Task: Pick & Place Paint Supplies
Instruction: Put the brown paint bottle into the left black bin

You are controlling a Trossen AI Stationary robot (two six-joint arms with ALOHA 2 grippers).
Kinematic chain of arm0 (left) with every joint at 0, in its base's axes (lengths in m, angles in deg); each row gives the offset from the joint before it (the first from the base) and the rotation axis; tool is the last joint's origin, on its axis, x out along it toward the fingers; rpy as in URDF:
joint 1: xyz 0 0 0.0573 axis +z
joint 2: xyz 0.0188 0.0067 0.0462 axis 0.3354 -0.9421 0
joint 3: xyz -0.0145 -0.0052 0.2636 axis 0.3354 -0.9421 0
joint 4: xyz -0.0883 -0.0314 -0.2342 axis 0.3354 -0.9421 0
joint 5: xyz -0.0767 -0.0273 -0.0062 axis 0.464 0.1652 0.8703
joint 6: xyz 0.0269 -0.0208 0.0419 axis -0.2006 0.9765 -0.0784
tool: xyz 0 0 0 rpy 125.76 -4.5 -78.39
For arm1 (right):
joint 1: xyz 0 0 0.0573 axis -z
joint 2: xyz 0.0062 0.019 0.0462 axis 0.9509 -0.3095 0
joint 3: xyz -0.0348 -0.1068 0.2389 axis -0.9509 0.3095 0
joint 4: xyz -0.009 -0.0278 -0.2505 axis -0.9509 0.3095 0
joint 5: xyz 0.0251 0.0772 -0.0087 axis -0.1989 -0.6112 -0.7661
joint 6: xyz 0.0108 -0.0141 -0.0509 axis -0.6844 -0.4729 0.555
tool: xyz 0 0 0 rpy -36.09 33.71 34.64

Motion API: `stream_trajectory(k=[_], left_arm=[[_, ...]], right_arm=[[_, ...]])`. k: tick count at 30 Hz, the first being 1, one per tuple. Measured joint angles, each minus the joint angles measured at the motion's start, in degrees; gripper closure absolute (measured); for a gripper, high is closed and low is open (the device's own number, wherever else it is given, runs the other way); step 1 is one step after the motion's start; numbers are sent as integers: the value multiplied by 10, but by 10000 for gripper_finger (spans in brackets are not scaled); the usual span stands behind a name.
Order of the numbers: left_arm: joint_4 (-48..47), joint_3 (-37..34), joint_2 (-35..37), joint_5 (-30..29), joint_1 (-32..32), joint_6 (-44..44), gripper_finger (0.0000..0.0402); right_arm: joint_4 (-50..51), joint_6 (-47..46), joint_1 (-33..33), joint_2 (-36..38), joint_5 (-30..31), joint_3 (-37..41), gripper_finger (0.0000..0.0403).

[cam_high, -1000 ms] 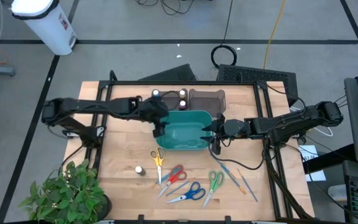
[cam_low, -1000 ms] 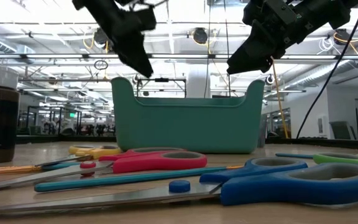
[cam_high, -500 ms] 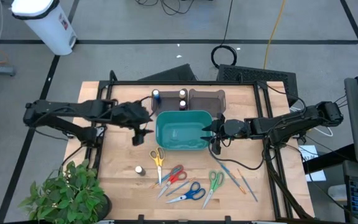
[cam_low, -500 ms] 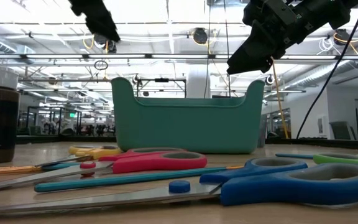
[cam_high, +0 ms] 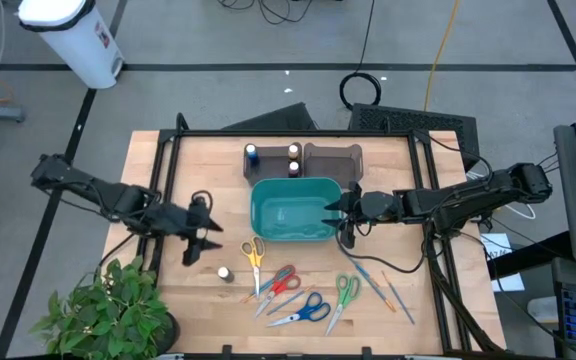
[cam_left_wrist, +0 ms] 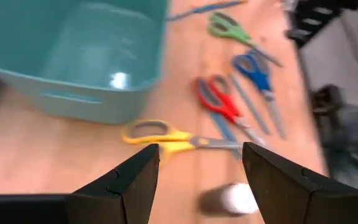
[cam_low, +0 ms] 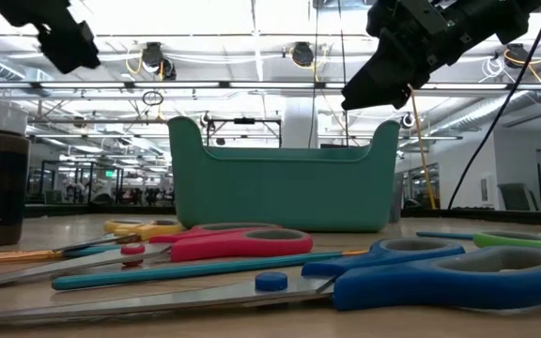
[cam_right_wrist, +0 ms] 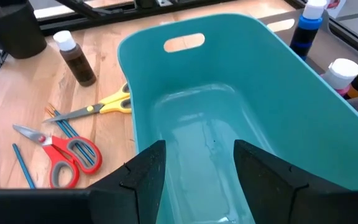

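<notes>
The left end effector (cam_high: pixel 194 243), spread and empty, hovers near the small brown bottle (cam_high: pixel 225 273) beside the yellow scissors (cam_high: pixel 254 254) on the tabletop (cam_high: pixel 168 300), so a skewed descent risks toppling the bottle or snagging a blade, while the right end effector (cam_high: pixel 334 211), also spread and empty, waits at the teal bin (cam_high: pixel 290 232).

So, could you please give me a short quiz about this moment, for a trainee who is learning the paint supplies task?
1. True or false: the teal bin already holds a paint bottle.
2. Which thing lies nearest the open left gripper? A) the amber bottle B) the green scissors C) the dark-blue bottle
3. Fill in: the right gripper hangs open over the bin's ____ end.

Key: 1 false, the bin is empty; 2 A; 3 right.
</notes>
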Motion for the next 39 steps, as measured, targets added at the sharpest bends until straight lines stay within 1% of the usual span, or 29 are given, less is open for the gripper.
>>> stream_trajectory(k=[4, 6, 8, 10, 13, 18, 20, 22, 25, 31, 39], left_arm=[[17, 1, -27, 8, -43, 51, 163], [6, 12, -41, 32, -49, 75, 163], [11, 34, -65, 47, -51, 78, 163], [-2, 58, -91, 49, -51, 70, 163], [-57, 104, -132, 40, -56, 63, 163], [-200, 182, -220, 33, -59, 67, 163], [-233, 205, -254, 39, -58, 75, 163], [-251, 219, -281, 58, -59, 82, 163], [-253, 226, -314, 84, -60, 83, 163], [-256, 226, -354, 93, -66, 103, 163], [-247, 223, -361, 76, -67, 115, 163]], right_arm=[[-13, 0, 0, 0, 0, 0, 222], [-19, 0, 0, 0, 0, 0, 222], [-20, 0, 0, 0, 0, 0, 222], [-20, 0, 0, 0, 0, 0, 222], [-20, 0, 0, 0, 0, 0, 222], [-20, 0, 0, 0, -1, 0, 222], [-19, 0, 0, 0, -1, 0, 222], [-19, 0, 0, 0, -1, 0, 222], [-19, 0, 0, 0, -1, 0, 222], [-19, 0, 0, 0, -1, 0, 222], [-19, 0, 0, 0, -2, 0, 222]])
